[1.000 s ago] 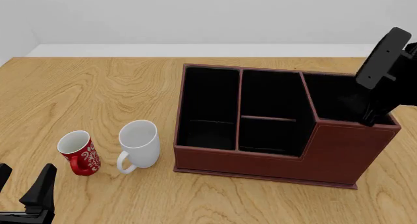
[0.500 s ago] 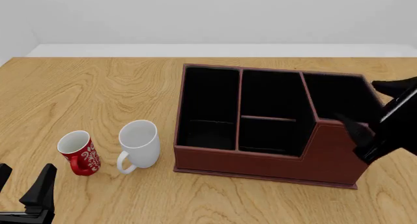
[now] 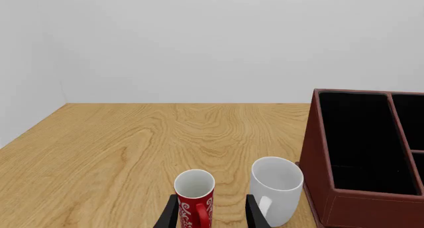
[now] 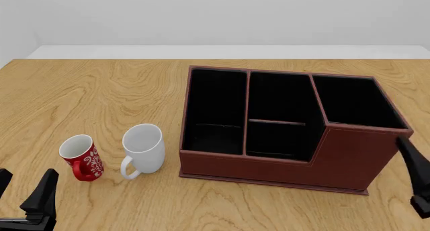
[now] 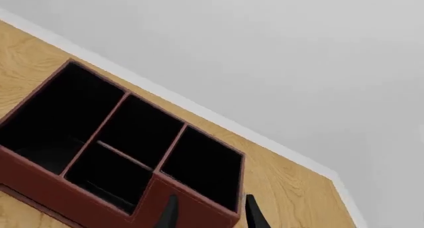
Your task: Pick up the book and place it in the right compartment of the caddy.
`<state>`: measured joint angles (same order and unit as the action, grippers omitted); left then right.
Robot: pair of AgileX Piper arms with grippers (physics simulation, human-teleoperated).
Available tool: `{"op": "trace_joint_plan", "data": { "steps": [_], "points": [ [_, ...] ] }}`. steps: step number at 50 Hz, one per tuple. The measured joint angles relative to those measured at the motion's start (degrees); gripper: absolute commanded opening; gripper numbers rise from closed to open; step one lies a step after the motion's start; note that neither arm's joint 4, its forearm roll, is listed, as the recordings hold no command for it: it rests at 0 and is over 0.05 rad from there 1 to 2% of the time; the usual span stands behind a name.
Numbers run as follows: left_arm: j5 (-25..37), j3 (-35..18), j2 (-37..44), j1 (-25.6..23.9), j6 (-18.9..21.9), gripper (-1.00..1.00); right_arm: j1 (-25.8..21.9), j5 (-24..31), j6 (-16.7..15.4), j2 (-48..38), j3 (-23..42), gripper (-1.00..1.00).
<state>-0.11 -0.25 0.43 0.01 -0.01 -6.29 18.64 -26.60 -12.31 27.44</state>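
Your right gripper [image 4: 418, 183] is dropping back beside the reddish-brown leather-look caddy [image 4: 282, 165], fingers apart, holding nothing. The small black book is hiding from every view, presumably lying inside the taller right compartment [image 4: 356, 106]. Your left gripper [image 4: 27, 198] is idling open near the red patterned mug [image 4: 80, 157].

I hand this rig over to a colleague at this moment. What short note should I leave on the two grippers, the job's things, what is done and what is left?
Left gripper: open, empty, low at the near table edge, by the red patterned mug and the plain white mug.
Right gripper: open, empty, outside the near right corner of the reddish-brown leather-look caddy.
Book: seen in no view. The taller right compartment is black inside, so I cannot tell if a black book lies there.
Done: unconfirmed.
Left: look into that compartment; if it holds no book, find the book and place it.
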Motion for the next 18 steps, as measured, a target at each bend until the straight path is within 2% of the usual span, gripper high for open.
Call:
{"op": "trace_joint_plan", "data": {
  "steps": [7, 18],
  "points": [
    [0.0, 0.0, 0.0, 0.0, 0.0, 1.0, 0.3, 2.3, 3.4, 6.0, -0.4, 1.0],
    [0.0, 0.0, 0.0, 0.0, 0.0, 1.0, 3.6, 1.8, 11.8, 10.2, -5.6, 1.0]
  ]
}}
